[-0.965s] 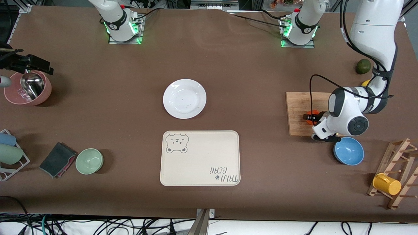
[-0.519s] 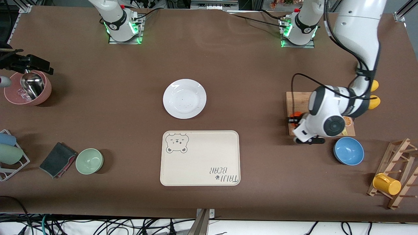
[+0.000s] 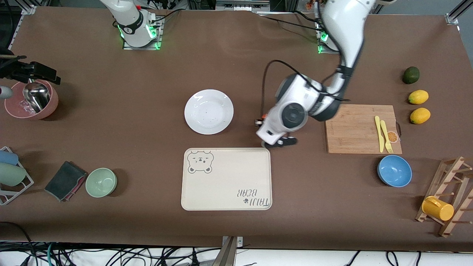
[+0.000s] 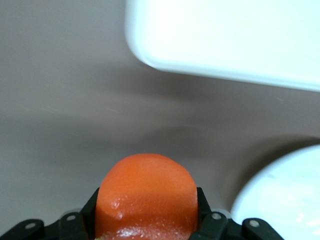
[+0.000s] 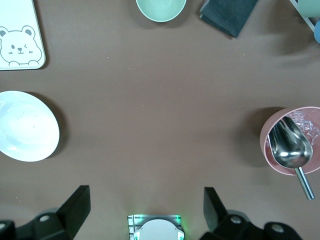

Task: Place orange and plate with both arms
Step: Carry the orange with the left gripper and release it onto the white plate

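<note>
The left claw (image 4: 147,227) is clamped on the orange (image 4: 146,200): in the left wrist view a black finger presses each side of the fruit, which fills the lower middle of that frame. The front view hides this grip almost wholly under the white wrist, showing only a speck of orange at the left claw (image 3: 263,123), right of centre in the frame and up in the air over bare brown worktop (image 3: 111,111).

In the front view the claw is over the gap between the plate (image 3: 209,111) and the wooden cutting board (image 3: 351,129), just above the upper right corner of the cream tray (image 3: 226,179). The left wrist view confirms it, with the tray's rounded corner (image 4: 225,40) at the top of the frame and the plate's rim (image 4: 285,200) at lower right.

The tray carries a bear face and the words "TAIJI BEAR", upside down in the front view.

The right claw (image 5: 145,210) waits spread wide with nothing between its fingers, seen in the right wrist view; the front view shows that arm's base at upper left and the claw's black fingers at the far left edge. The right wrist view also shows the plate (image 5: 25,125) at mid left, a green bowl (image 5: 161,9) at the top, and a pink bowl (image 5: 292,140) holding a metal scoop (image 5: 289,147) at the right.
</note>
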Controlling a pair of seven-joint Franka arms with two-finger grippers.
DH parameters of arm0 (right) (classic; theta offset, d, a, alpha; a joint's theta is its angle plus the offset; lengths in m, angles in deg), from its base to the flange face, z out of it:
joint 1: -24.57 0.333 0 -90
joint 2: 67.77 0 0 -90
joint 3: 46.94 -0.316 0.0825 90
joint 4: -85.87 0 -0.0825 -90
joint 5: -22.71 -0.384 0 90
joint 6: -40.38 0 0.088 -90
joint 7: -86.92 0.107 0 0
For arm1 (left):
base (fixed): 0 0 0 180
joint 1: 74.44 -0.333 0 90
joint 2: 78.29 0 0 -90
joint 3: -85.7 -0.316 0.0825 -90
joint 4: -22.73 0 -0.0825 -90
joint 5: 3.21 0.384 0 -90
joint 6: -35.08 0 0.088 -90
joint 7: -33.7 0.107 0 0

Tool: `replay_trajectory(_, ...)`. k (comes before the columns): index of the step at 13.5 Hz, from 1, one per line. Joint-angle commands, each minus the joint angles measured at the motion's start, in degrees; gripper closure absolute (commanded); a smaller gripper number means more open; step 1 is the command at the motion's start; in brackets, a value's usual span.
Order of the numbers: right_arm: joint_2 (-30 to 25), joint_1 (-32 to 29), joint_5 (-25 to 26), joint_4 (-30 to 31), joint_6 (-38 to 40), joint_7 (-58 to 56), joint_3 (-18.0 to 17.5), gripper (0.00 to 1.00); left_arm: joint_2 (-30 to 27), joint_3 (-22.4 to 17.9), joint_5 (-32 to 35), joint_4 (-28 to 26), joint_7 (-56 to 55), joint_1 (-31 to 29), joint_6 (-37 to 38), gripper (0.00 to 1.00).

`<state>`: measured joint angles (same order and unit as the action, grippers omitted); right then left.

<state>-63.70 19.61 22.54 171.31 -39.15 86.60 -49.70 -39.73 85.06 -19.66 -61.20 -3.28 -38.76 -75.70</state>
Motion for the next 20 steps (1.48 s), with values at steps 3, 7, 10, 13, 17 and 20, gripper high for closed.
replay_trajectory(3,0.4,-0.2,-0.9,-1.2,2.5,0.0,0.0,0.00,6.6,-1.1,-4.5,6.5,-7.8,11.0,-11.4,0.87)
replay_trajectory(7,0.5,-0.3,-0.9,-1.2,2.6,0.1,0.1,0.00,10.8,-0.9,-4.6,7.5,-17.0,16.7,-22.2,0.83)
replay_trajectory(10,0.4,-0.3,-0.9,-1.2,2.6,0.1,0.1,0.00,13.2,-1.0,-4.6,9.3,-17.5,17.9,-22.2,0.70)
replay_trajectory(13,0.4,-0.2,-0.9,-1.3,2.4,0.1,0.1,0.00,13.2,-1.0,-4.4,9.2,-17.5,17.8,-22.0,0.00)
replay_trajectory(17,0.5,-0.2,-0.9,-1.2,2.2,0.1,0.1,0.00,10.5,-2.1,-4.0,9.3,-18.6,17.0,-17.4,0.00)
replay_trajectory(20,0.5,-0.2,-0.9,-1.2,2.1,0.1,0.1,0.00,6.2,-4.5,-3.9,9.3,-18.1,12.7,-8.0,0.00)
